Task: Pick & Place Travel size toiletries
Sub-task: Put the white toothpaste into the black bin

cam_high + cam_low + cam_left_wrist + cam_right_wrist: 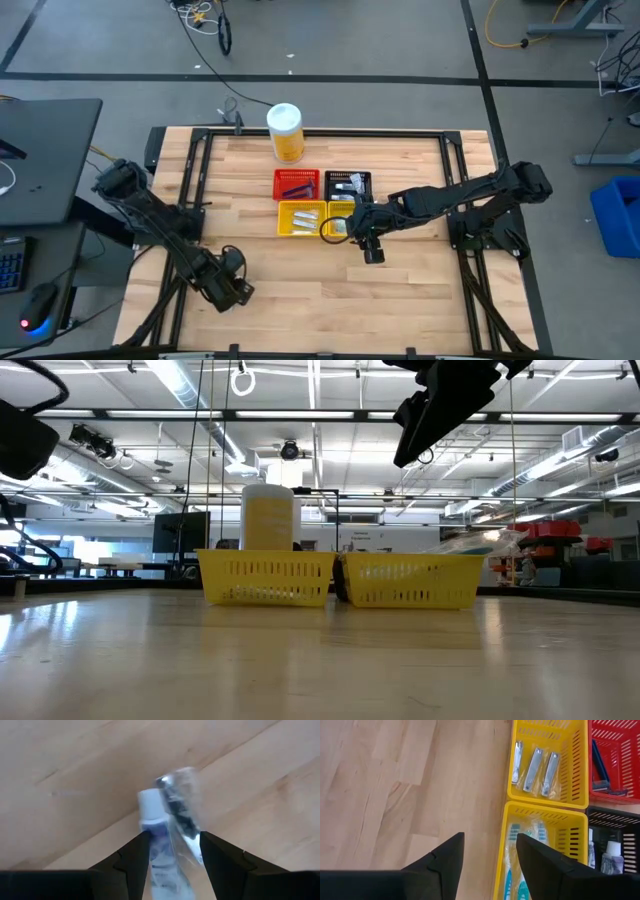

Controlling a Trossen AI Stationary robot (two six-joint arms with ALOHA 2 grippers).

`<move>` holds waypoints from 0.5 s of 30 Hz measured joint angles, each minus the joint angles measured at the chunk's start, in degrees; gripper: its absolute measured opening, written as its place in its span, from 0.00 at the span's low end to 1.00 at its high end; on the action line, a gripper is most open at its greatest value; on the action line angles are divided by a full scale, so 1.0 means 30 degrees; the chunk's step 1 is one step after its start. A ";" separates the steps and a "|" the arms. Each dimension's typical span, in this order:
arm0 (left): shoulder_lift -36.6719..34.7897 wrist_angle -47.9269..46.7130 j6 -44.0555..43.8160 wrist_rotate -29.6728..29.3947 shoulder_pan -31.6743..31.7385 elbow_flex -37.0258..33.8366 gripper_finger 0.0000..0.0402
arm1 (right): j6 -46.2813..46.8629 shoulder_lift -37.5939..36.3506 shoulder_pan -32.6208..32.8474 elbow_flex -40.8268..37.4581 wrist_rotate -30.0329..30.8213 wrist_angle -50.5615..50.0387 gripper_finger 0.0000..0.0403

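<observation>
Four mesh baskets are grouped at the centre of the high view, just below a yellow canister (285, 131) with a white lid. Dark blue-handled items are held in the red basket (296, 185) at upper left, and small white tubes in the black basket (349, 184) at upper right. Three silver wrapped pieces lie in the yellow basket (545, 765) at the top of the right wrist view; wrapped toothbrushes (520, 850) with blue marks fill the yellow basket (540, 852) below it.

The right gripper (368, 248) is seen beside the baskets, jaws apart and empty. At lower left of the high view, the left gripper (170, 851) is part open over a white-capped tube (155, 832) in clear crinkled wrap, above the wooden table (300, 290).
</observation>
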 joint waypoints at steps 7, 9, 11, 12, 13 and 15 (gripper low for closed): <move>0.0015 0.1796 -0.0832 0.0101 -0.0088 -0.1825 0.46 | 0.0004 0.0000 0.0000 0.0000 0.0005 0.0011 0.47; 0.0007 0.1748 -0.0619 0.0070 -0.0080 -0.1895 0.45 | 0.0000 0.0000 0.0000 0.0000 0.0005 0.0056 0.48; -0.0015 0.1749 -0.0190 -0.0002 -0.0088 -0.1935 0.45 | 0.0006 0.0000 0.0000 0.0000 0.0005 0.0169 0.48; -0.0015 0.1747 0.0089 -0.0055 -0.0088 -0.1939 0.45 | 0.0000 0.0000 0.0000 0.0000 0.0005 0.0257 0.48; -0.0015 0.1748 0.0256 -0.0080 -0.0088 -0.1940 0.44 | 0.0000 0.0000 0.0000 0.0000 0.0005 0.0368 0.47; -0.0015 0.1742 0.0495 -0.0073 -0.0088 -0.1954 0.40 | 0.0000 0.0000 0.0000 0.0000 0.0005 0.0617 0.47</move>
